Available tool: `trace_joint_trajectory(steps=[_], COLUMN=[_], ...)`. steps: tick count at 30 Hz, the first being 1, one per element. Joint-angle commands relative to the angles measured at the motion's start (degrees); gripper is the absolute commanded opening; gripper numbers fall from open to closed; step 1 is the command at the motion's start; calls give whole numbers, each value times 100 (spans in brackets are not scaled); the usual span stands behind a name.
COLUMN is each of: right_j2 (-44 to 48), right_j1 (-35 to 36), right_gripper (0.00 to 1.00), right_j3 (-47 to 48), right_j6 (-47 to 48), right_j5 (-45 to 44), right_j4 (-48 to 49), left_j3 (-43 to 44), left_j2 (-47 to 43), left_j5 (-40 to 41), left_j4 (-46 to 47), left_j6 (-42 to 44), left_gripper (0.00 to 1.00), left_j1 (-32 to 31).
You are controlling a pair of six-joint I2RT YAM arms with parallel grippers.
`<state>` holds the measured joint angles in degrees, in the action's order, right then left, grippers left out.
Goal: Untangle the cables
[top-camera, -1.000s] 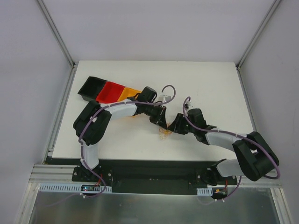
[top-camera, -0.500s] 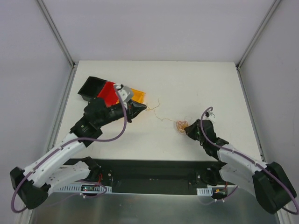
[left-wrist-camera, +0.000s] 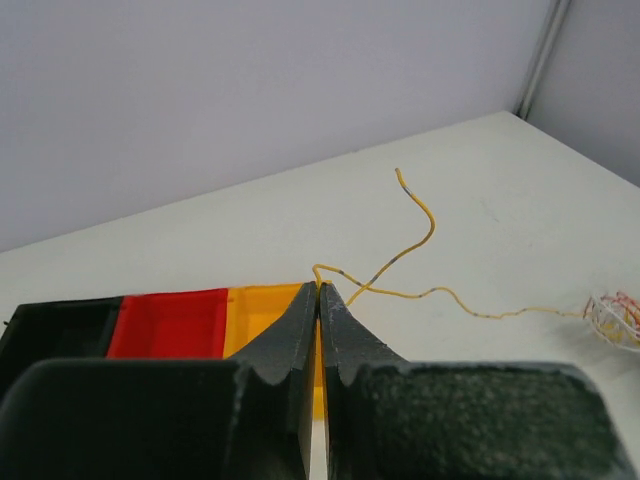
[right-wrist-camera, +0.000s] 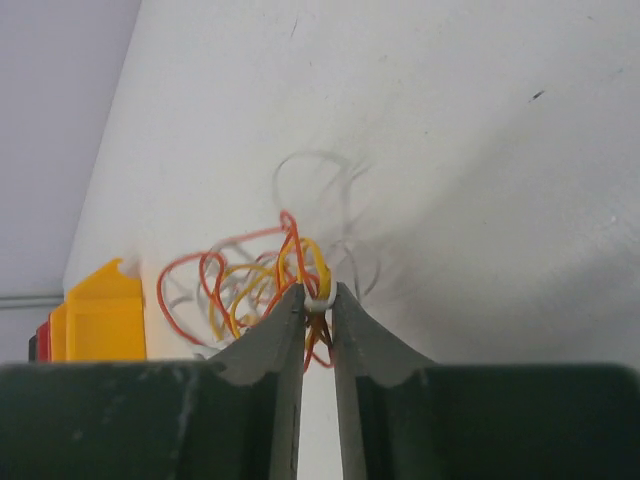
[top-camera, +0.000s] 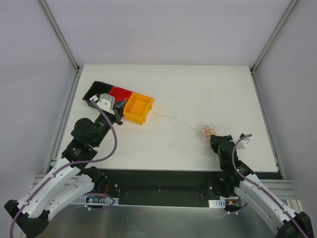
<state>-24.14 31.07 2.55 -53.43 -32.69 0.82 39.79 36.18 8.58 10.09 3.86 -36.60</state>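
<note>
Cables (right-wrist-camera: 250,285) partly behind right end effector (right-wrist-camera: 318,293)

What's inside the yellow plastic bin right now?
From above, nothing shows inside the yellow plastic bin; its floor looks bare. In the left wrist view, the left end effector, pinching a thin yellow wire, hides part of it.

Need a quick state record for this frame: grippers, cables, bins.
left gripper: shut on yellow strand, at the orange bin
right gripper: shut on cable tangle
yellow strand: runs across the table from left gripper to tangle
cable tangle: orange, yellow and whitish loops bunched at right gripper's tips
bins: black bin, red bin, orange bin, grouped far left
untangled: not yet
</note>
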Motion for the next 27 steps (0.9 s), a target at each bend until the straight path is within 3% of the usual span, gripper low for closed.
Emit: trace_joint_trajectory(steps=[1, 8, 11, 13, 16, 18, 20, 23, 27], right_j2=[-125, -1179, -1461, -1768, -2540, -2989, -3236, -3579, -4448], right_j1=[22, 31, 22, 31, 223, 451, 811, 1225, 1533], right_gripper=[22, 33, 43, 59, 67, 69, 70, 75, 76], right_j3=[-228, 281, 526, 772, 1736, 2300, 2574, 2908, 3524], right_j6=[-186, 402, 1349, 2262, 3854, 4514, 4971, 5456, 5536], right_j5=[-414, -11, 638, 1523, 3570, 4346, 4630, 4377, 4665], right_j4=[-117, 347, 805, 1374, 1431, 1238, 1411, 1867, 2456], left_j3=[2, 160, 292, 371, 512, 634, 889, 1372, 1733], left_j2=[-217, -59, 46, 116, 170, 231, 310, 424, 495], left_j5=[426, -1294, -2156, -2587, -3255, -3493, -3652, -3889, -3961], left_j4=[310, 257, 222, 204, 152, 99, -15, -296, -402], left_j6=[186, 54, 27, -51, -174, -332, -560, -903, -1387], left_gripper=[0, 0, 0, 0, 0, 0, 0, 0, 0], left_j1=[83, 92, 92, 92, 92, 92, 92, 92, 92])
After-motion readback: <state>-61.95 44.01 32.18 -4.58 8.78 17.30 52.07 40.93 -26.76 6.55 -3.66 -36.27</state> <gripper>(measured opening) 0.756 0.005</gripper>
